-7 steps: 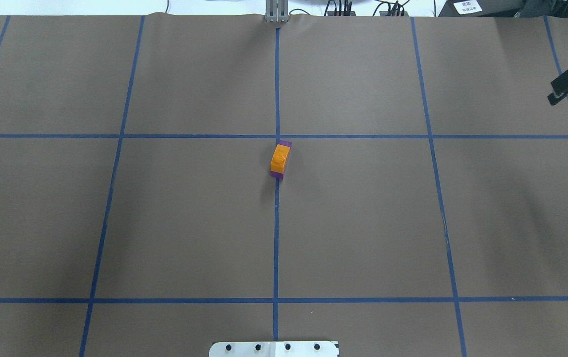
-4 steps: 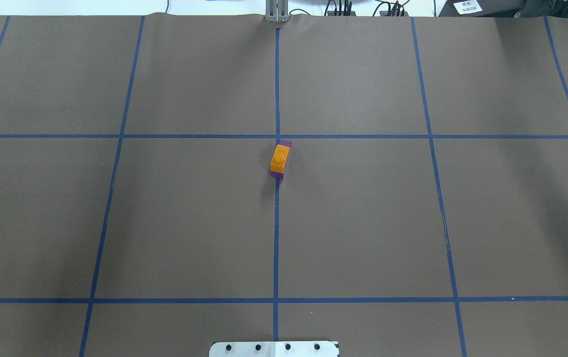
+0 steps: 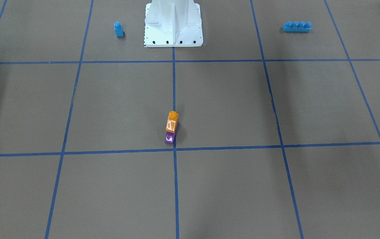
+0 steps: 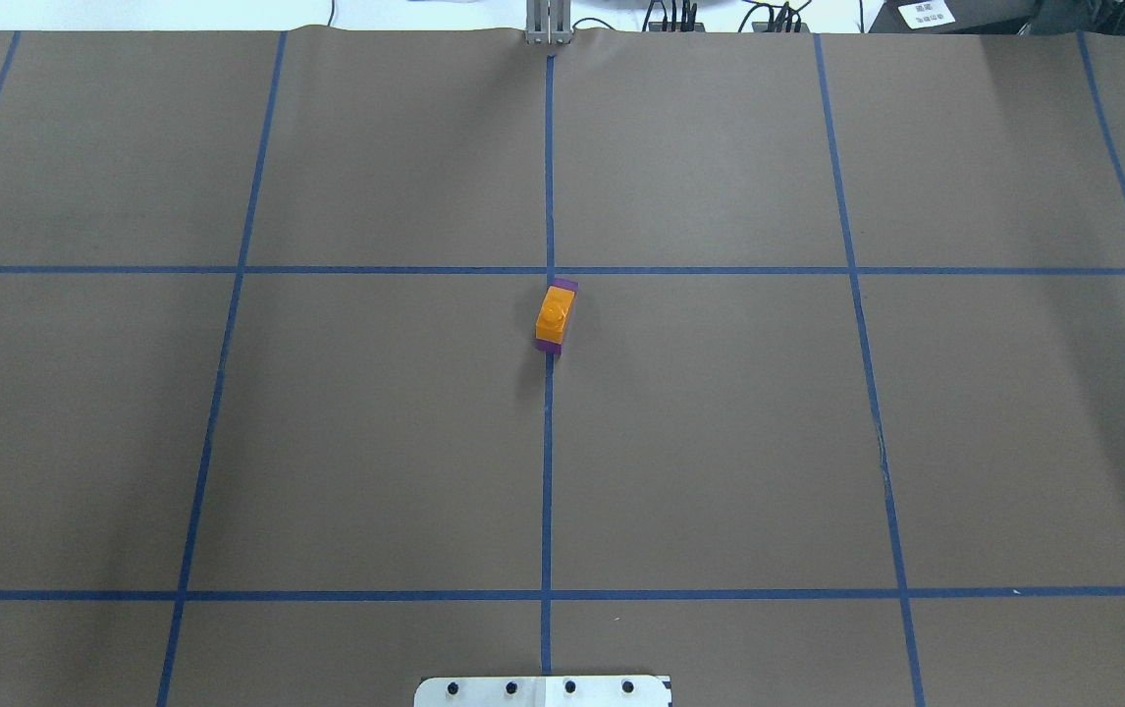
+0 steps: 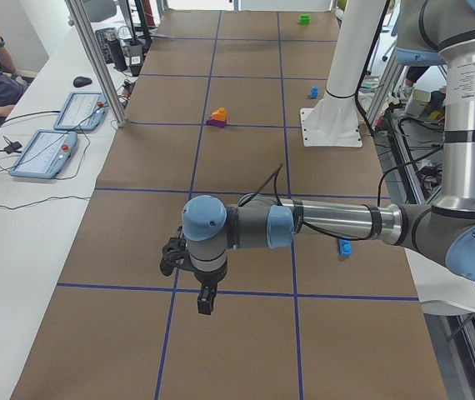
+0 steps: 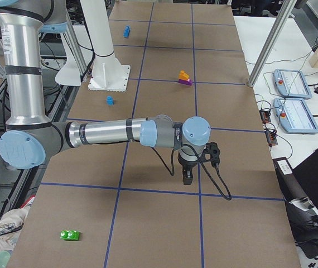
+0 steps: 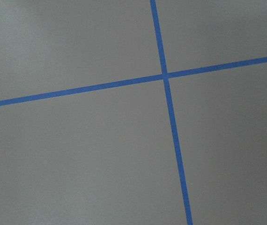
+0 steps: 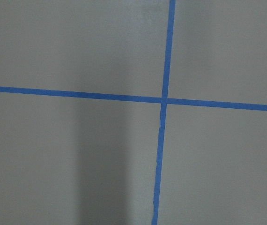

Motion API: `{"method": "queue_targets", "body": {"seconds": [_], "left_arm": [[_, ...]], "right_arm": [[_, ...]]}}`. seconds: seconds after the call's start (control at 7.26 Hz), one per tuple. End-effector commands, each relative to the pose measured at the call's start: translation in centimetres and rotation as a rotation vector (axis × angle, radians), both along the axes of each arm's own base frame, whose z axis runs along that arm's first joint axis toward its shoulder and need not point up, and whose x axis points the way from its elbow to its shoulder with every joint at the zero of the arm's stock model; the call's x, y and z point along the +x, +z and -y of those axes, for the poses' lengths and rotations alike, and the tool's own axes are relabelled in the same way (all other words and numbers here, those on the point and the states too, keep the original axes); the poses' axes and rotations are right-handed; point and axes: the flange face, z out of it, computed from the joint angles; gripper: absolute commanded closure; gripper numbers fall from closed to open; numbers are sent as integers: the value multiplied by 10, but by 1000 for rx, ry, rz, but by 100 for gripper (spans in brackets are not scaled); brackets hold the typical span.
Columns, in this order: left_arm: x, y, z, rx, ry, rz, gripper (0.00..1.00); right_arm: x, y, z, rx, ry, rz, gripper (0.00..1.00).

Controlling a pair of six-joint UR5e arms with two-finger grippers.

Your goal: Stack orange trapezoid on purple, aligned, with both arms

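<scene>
The orange trapezoid [image 4: 554, 312] sits on top of the purple block [image 4: 567, 285] at the table's middle, by the centre tape line. In the front-facing view the orange trapezoid [image 3: 172, 122] stands stud-up on the purple block [image 3: 169, 138], both white marks facing the camera. The left gripper [image 5: 207, 300] hangs over the table's left end, far from the stack. The right gripper [image 6: 187, 178] hangs over the right end, also far away. Both show only in the side views, so I cannot tell whether they are open or shut. Both wrist views show only brown paper and tape lines.
A small blue single-stud block [image 3: 118, 29] and a long blue four-stud brick [image 3: 296, 26] lie either side of the white pedestal [image 3: 173, 26]. A green block [image 6: 70, 235] lies at the right end. Operator tablets [image 5: 54, 142] lie on the far side table.
The right gripper, seen at the overhead view's right edge one second ago, has moved out of that view. The stack has not moved.
</scene>
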Motion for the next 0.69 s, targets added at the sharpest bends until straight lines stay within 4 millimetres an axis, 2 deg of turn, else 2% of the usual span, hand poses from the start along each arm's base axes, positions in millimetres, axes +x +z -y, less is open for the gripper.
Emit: {"method": "queue_targets", "body": {"seconds": [0.0, 0.28, 0.41, 0.55], "left_arm": [[6, -1, 3, -5, 5, 2, 0], [31, -5, 12, 3, 60, 3, 0], [33, -5, 13, 3, 64, 4, 0], [44, -2, 13, -4, 86, 4, 0]], "right_arm": [[0, 9, -8, -24, 6, 3, 0], [0, 16, -14, -41, 9, 1, 0], [1, 19, -14, -46, 8, -4, 0], [1, 26, -15, -59, 7, -8, 0]]}}
